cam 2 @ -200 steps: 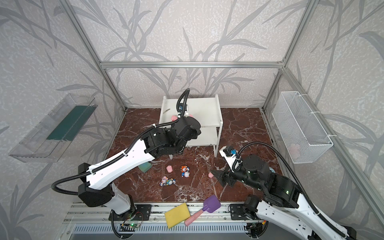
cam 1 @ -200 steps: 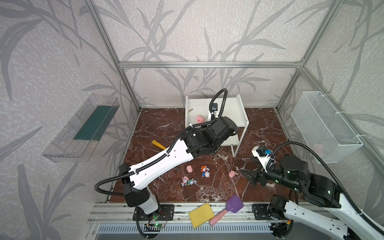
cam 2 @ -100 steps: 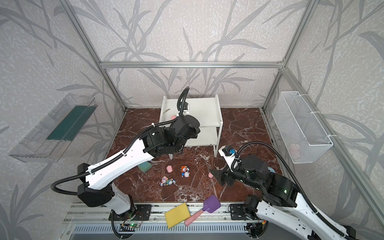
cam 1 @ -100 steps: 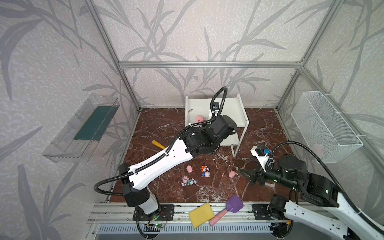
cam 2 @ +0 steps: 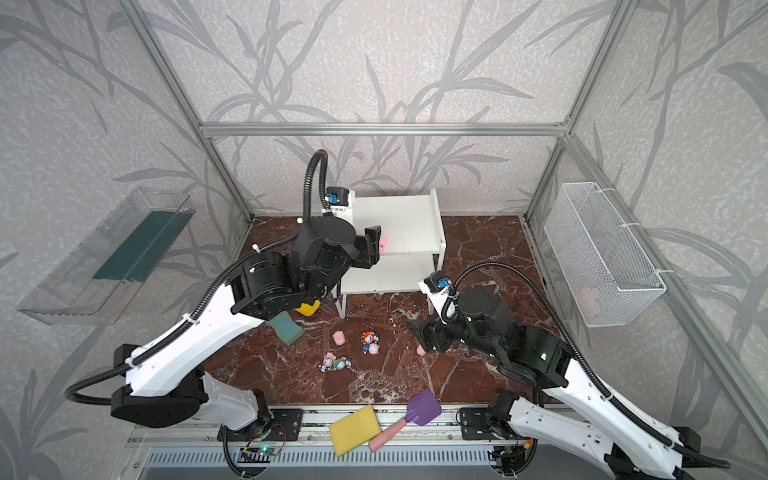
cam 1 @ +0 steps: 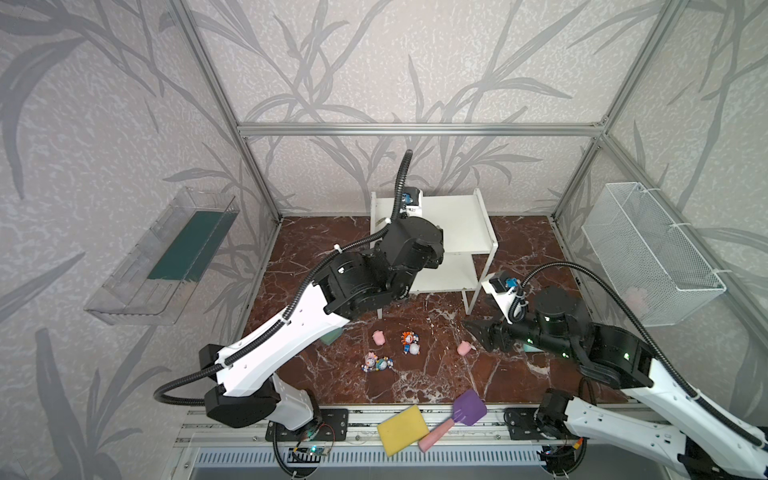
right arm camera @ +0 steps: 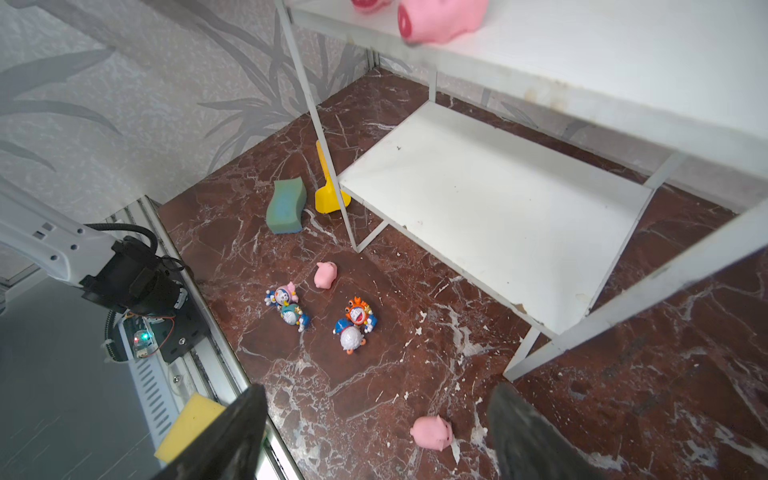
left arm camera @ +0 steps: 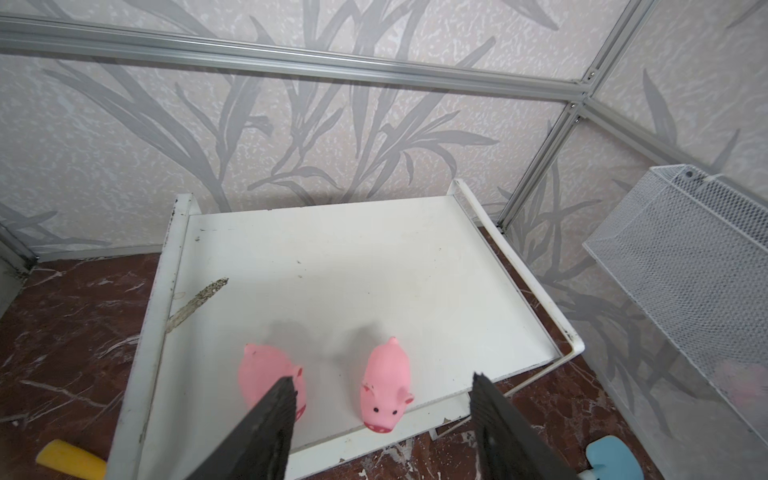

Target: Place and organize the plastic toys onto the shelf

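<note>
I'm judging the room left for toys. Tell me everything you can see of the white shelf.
The shelf is a white two-tier rack of flat boards, raised side panels and thin legs, upright on the marble floor by the back wall. Its scuffed top board carries a pink pig and a second pig near the front edge; the lower board looks bare.

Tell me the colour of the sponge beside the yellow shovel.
The sponge is green with a bluish broad face; the right wrist view shows it best.
</note>
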Available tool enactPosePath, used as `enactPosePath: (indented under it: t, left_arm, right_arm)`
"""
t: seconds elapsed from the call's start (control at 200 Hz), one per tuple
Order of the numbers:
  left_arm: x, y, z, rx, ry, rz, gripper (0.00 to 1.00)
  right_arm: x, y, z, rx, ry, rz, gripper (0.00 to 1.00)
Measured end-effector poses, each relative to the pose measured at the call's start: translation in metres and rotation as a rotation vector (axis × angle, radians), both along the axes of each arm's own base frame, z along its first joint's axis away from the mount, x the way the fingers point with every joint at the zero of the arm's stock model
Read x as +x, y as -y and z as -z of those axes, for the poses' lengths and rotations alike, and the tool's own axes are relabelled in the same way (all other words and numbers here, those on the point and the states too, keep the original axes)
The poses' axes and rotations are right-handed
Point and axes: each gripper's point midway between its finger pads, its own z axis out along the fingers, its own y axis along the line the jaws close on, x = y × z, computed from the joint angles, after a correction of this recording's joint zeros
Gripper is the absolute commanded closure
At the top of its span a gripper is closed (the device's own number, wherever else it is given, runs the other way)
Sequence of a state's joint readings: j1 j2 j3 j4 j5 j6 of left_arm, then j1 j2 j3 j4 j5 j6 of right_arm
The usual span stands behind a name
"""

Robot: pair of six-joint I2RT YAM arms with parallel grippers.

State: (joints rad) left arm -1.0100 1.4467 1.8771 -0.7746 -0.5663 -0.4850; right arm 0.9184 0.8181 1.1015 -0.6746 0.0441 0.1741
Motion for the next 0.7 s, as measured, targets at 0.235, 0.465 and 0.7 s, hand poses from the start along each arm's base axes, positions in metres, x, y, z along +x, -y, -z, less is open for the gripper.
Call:
enactPosePath:
  t: [0.235, 0.465, 0.7]
  left_arm:
    - [0.013, -0.036, 0.017, -0.041, -0.066, 0.034, 0.29]
    - [0.018, -0.033, 0.024, -0.083, -0.121, 0.114, 0.28]
    - [0.026, -0.024, 0.036, -0.105, -0.163, 0.154, 0.28]
  right_arm:
    - [0.024, -0.016, -0.028, 0.022, 0.028, 0.023, 0.29]
    - [0.024, -0.016, -0.030, 0.032, 0.030, 0.018, 0.26]
    - [0.018, -0.009, -0.032, 0.049, 0.042, 0.017, 0.23]
